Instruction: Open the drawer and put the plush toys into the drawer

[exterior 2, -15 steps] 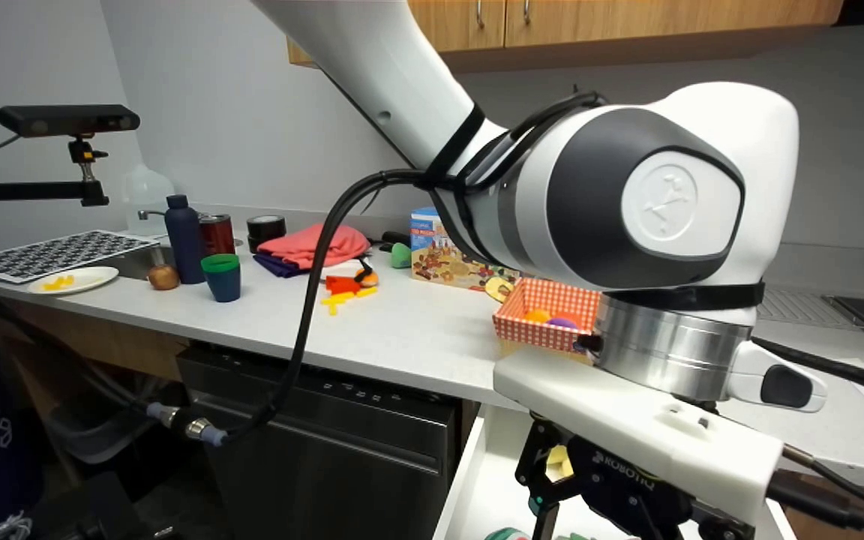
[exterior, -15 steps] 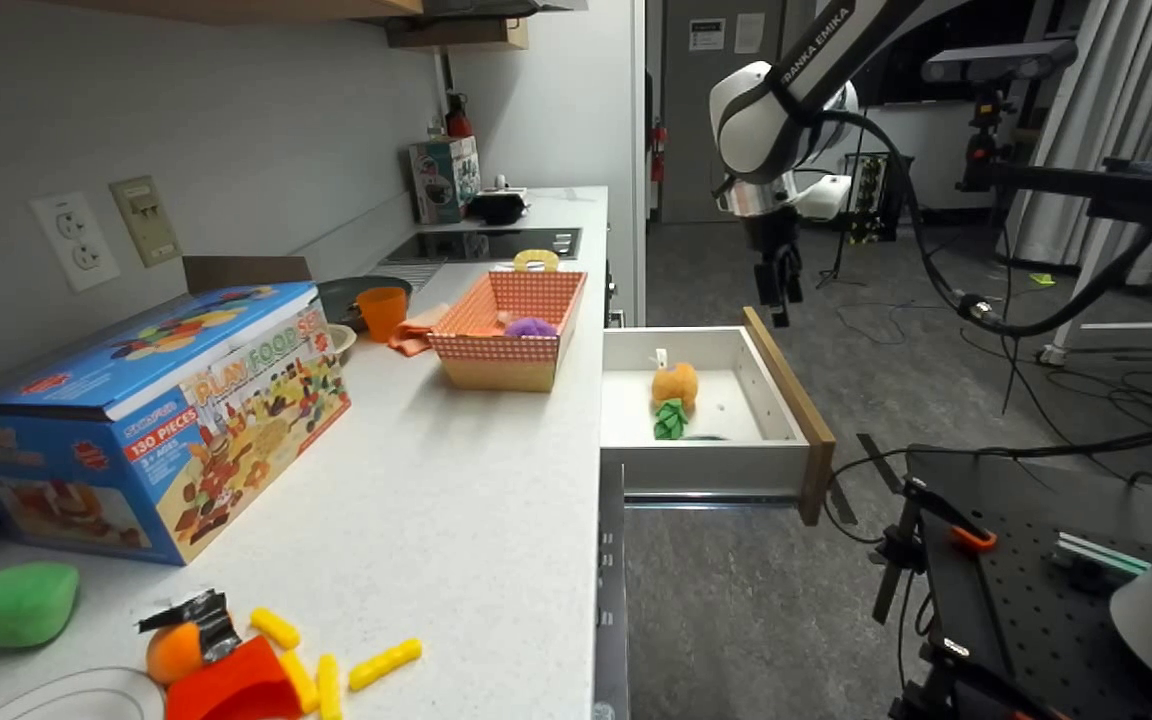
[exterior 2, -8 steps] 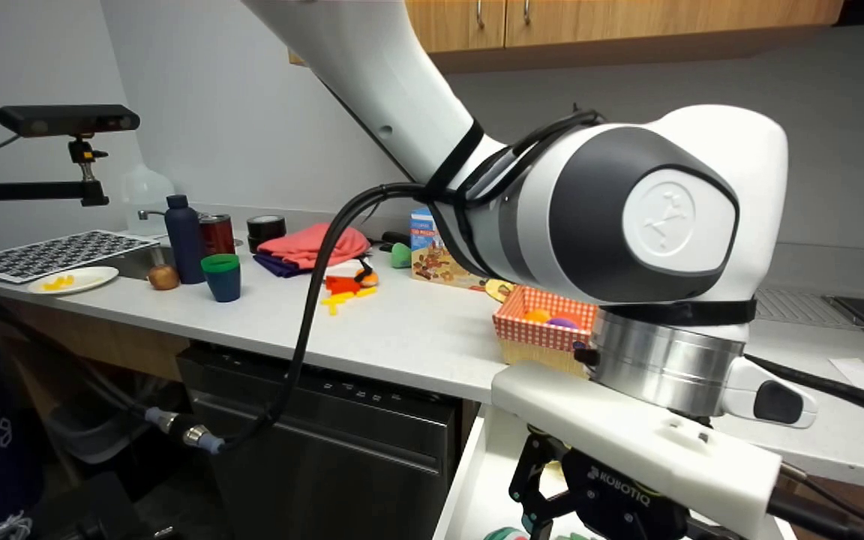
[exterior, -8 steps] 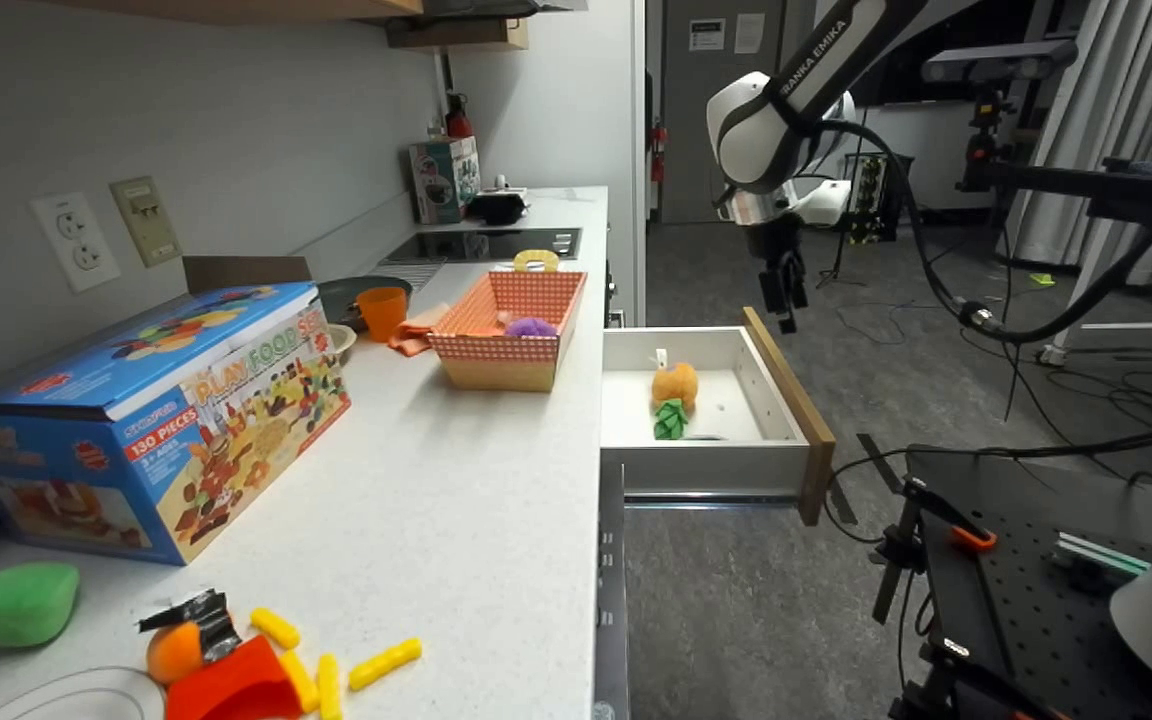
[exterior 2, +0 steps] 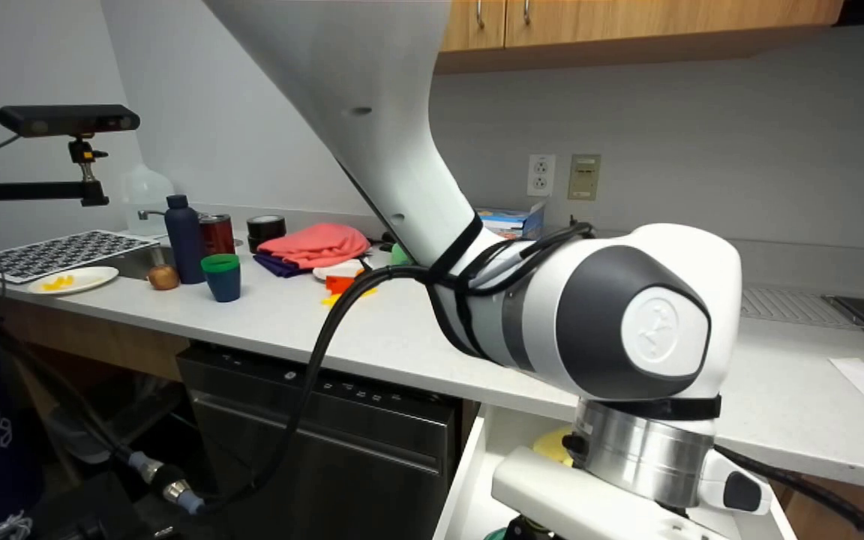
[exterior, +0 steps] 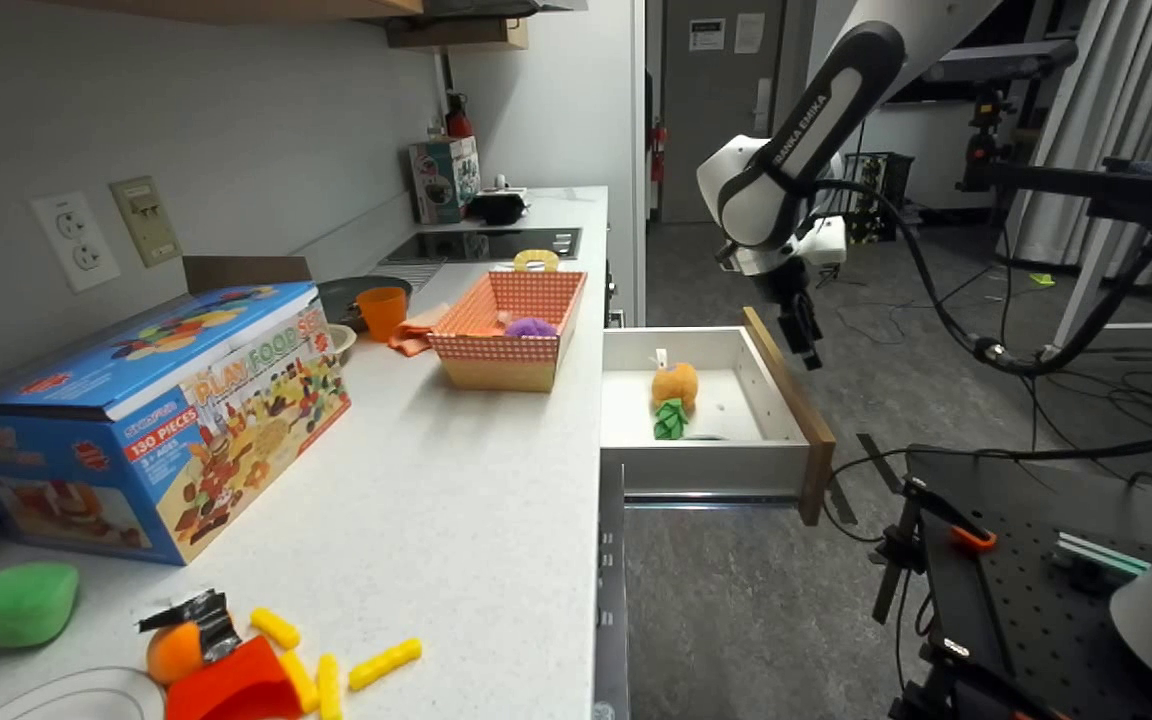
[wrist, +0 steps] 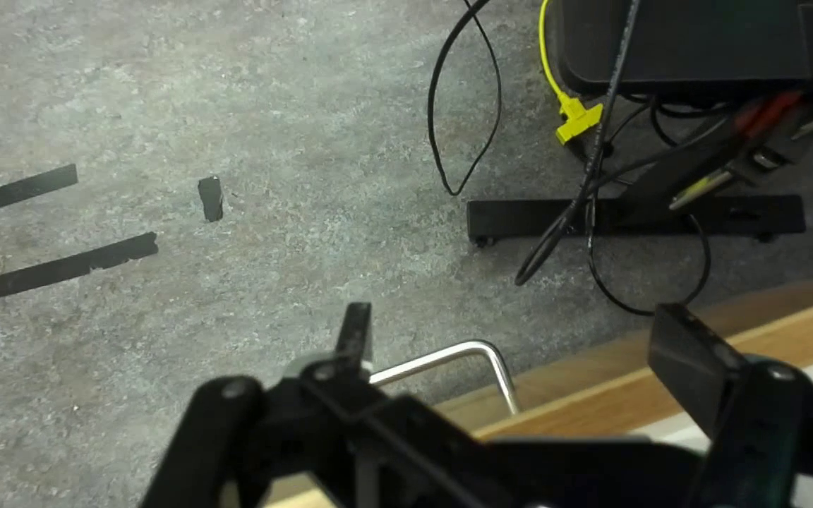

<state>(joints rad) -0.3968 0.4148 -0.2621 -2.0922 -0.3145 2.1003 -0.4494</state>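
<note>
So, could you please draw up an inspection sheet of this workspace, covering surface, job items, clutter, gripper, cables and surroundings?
Surface: white counter; stains or damage: nothing seen.
Job's things: drawer pulled open; in it an orange plush, a leafy green piece and a part-hidden yellow plush; purple plush in the gingham basket; green lump on the counter, possibly another toy.
Clutter: play-food box, yellow sticks and orange cup on the counter.
Gripper: open, near the drawer's front; nothing seen held.
Cables: black cable sagging in a loop; yellow connector on the floor.
Surroundings: stovetop, dishwasher, wall outlet.
</note>
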